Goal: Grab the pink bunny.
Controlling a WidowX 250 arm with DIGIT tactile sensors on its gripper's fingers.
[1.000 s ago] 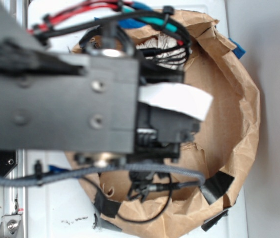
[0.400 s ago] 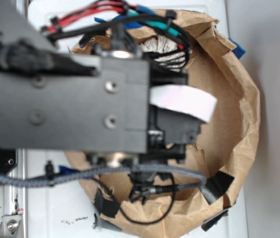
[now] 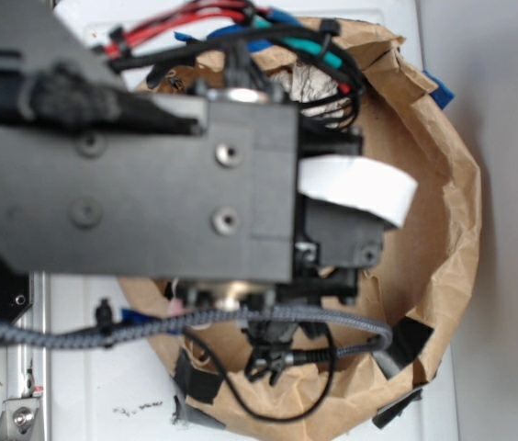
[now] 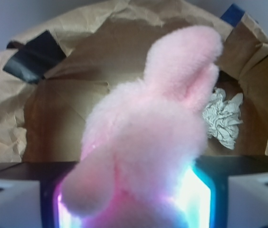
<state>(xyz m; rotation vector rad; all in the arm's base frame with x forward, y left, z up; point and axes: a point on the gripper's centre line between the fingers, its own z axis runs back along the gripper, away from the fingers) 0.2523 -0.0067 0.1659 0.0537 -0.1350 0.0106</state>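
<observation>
The robot's black arm [image 3: 140,184] reaches in from the left, pointing downward, its hand [image 4: 134,209] closed around the pink bunny [image 4: 148,133], with cables trailing alongside.

From my remote station I read the pink bunny [image 4: 148,142] sitting in the hand [image 4: 134,209], in front of the paper ball [image 4: 223,118], both inside the paper bag [image 3: 443,184], which rests on the bench [image 3: 507,276] beneath the arm [image 3: 130,184].
</observation>
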